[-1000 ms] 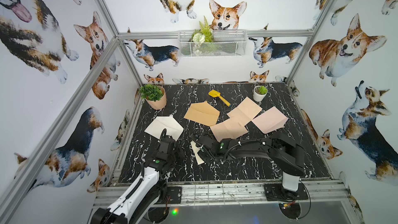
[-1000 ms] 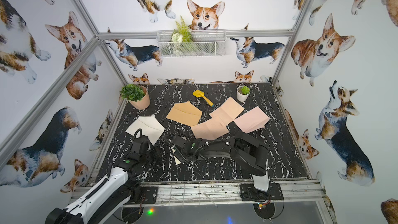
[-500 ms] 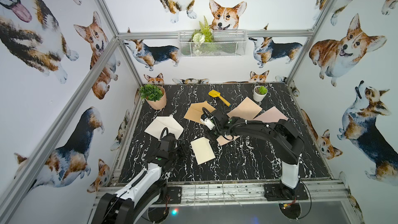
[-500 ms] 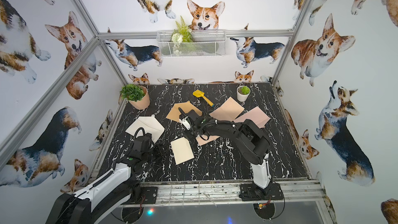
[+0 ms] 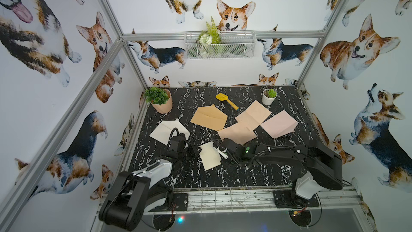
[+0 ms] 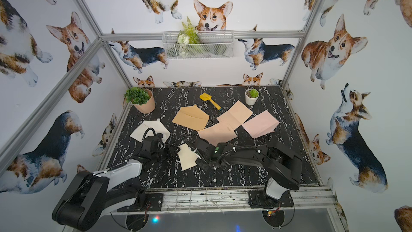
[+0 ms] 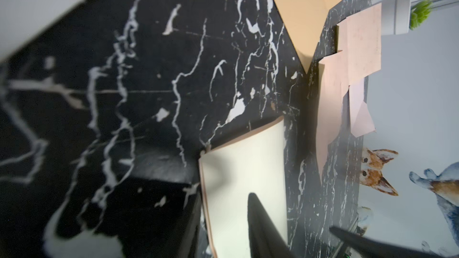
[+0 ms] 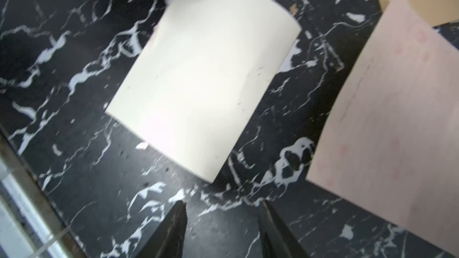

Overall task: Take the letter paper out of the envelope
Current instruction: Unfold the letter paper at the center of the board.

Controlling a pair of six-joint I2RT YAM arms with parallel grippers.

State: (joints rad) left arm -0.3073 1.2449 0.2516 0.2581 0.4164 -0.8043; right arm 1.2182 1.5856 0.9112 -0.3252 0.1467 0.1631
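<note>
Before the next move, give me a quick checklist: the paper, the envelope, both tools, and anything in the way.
1. Paper out of the envelope: ok, it lies apart on the table.
2. Paper flat: not ok, it is curved.
3. Right tool open and empty: ok.
4. Left tool gripping the paper: not yet; jaws stand apart at its edge.
5. Pink sheet clear of the paper: ok, a gap shows.

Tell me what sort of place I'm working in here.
Probably a staged robot test cell, not a real room: an aluminium frame boxes it in, corgi-print panels serve as walls, and the black marble-look tabletop carries scattered props.
</note>
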